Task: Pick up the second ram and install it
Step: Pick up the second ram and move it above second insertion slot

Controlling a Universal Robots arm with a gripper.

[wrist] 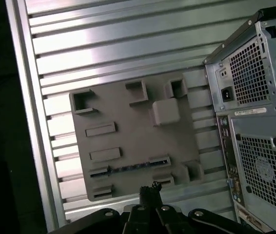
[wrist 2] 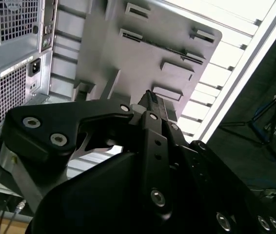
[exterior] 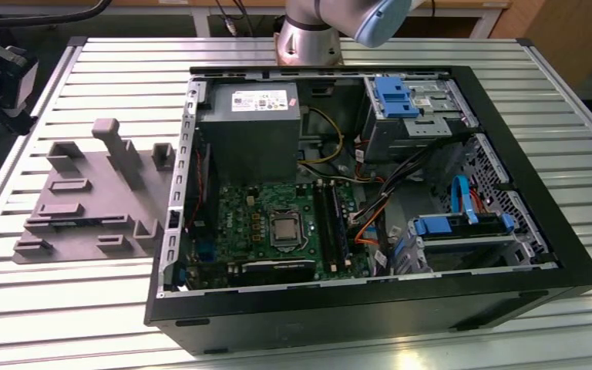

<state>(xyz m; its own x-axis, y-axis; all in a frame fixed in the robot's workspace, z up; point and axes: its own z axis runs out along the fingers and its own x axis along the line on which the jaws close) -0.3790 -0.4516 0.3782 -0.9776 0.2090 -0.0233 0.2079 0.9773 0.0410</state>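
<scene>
In the first wrist view the second ram (wrist: 133, 168), a thin dark blue stick, stands on edge in a slot of the grey holder plate (wrist: 128, 131). My gripper (wrist: 150, 189) hangs well above the plate, close to the ram's line, and touches nothing. Its fingertips look pressed together with nothing between them. The second wrist view has the gripper (wrist 2: 150, 100) over the same holder plate (wrist 2: 147, 44). In the exterior view the holder plate (exterior: 101, 193) lies to the left of the open computer case (exterior: 378, 308). The green circuit board (exterior: 244, 216) inside the case carries long black sockets (exterior: 329, 220).
The slatted metal table (exterior: 90, 308) carries both case and plate. The case's rear wall (wrist: 255, 122) rises beside the plate. Inside the case are a grey power supply (exterior: 250, 131), blue drive brackets (exterior: 394, 96) and loose cables (exterior: 378, 208). The arm's base (exterior: 307, 38) stands behind the case.
</scene>
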